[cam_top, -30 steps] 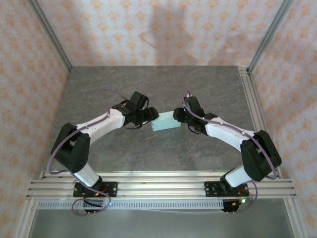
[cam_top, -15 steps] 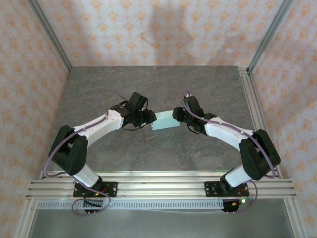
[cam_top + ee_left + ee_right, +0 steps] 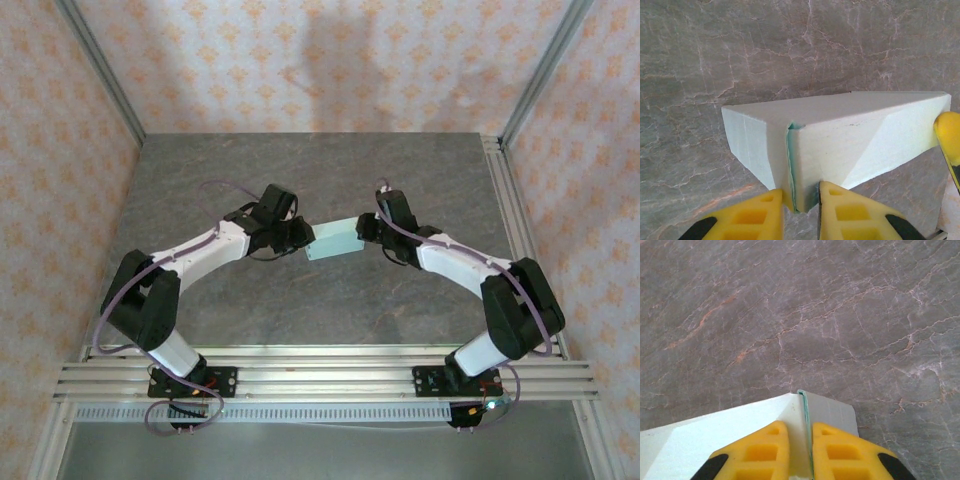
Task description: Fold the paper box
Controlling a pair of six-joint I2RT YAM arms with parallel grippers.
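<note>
Paper box [image 3: 335,238]: a closed, pale mint-green oblong lying lengthwise between the two pincers, with one end at each. Whether it rests on the tabletop or hangs just clear of it cannot be told.
Left pincer [image 3: 801,192]: closed on the box. Its yellow fingers [image 3: 760,215] nip a thin upright edge of card at the near end, where a seam between two panels stands slightly ajar just ahead of the fingertips.
Right pincer [image 3: 801,432]: closed on the box. It pinches a thin card edge at the opposite end, and the edge runs straight out from between the pads.
Reason for the two-ended hold: judged, each pincer steadies the box for the other, so that neither end slides or swings while a flap is pressed home.
Reason for gripping the edges: judged, pinching the card seams rather than the broad faces squeezes the layers together and spares the hollow body a dent.
Step in hand: probably closing or tucking the end flaps, since the body is already formed.
Remaining: the seam ahead of the left pincer shows a narrow gap, so that closure appears unfinished.
Risk: the thin card may crease, or the seam may spring apart, if either pincer pulls outward.
</note>
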